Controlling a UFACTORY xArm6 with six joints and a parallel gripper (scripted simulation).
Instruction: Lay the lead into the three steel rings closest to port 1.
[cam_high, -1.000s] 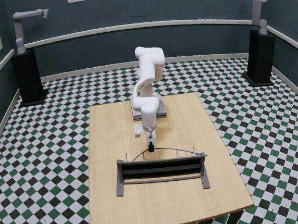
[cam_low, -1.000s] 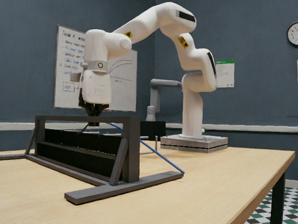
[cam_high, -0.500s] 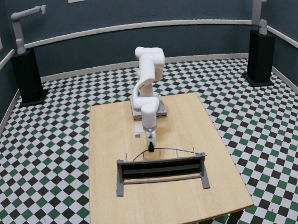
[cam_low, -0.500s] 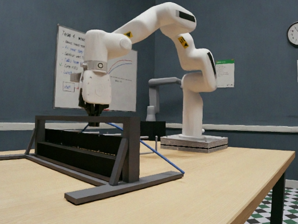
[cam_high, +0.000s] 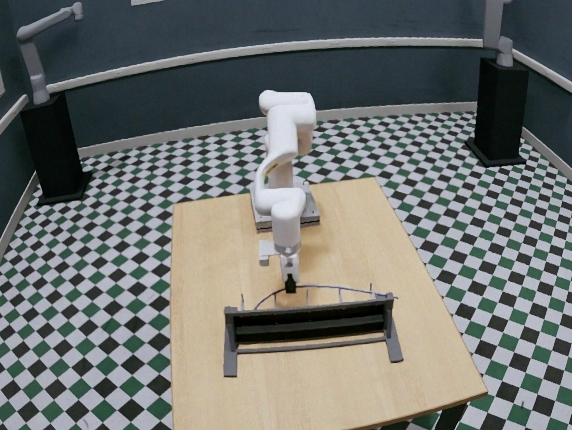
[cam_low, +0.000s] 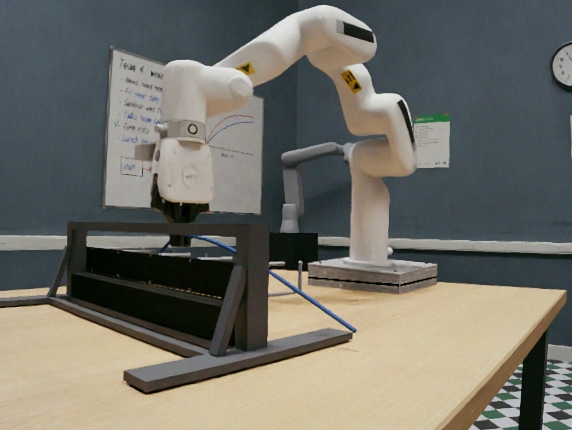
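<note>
A grey free-standing rack (cam_high: 229, 345) (cam_low: 252, 285) with a black port panel stands upright on the wooden table (cam_high: 210, 395) (cam_low: 425, 350). A row of thin steel rings (cam_high: 371, 288) rises along its far side. The thin blue lead (cam_high: 267, 298) (cam_low: 310, 300) arcs from the rack's left part, up through my gripper, and on past the rack's right end, where its end touches the table. My gripper (cam_high: 290, 288) (cam_low: 180, 242) points straight down just behind the rack's top bar, left of its middle, and is shut on the lead. The bar partly hides its fingertips in the exterior view.
My arm's base plate (cam_high: 312, 212) (cam_low: 372, 275) sits on the table behind the rack. Two other arms on black pedestals (cam_high: 55, 150) (cam_high: 500, 115) stand on the checkered floor, far from the table.
</note>
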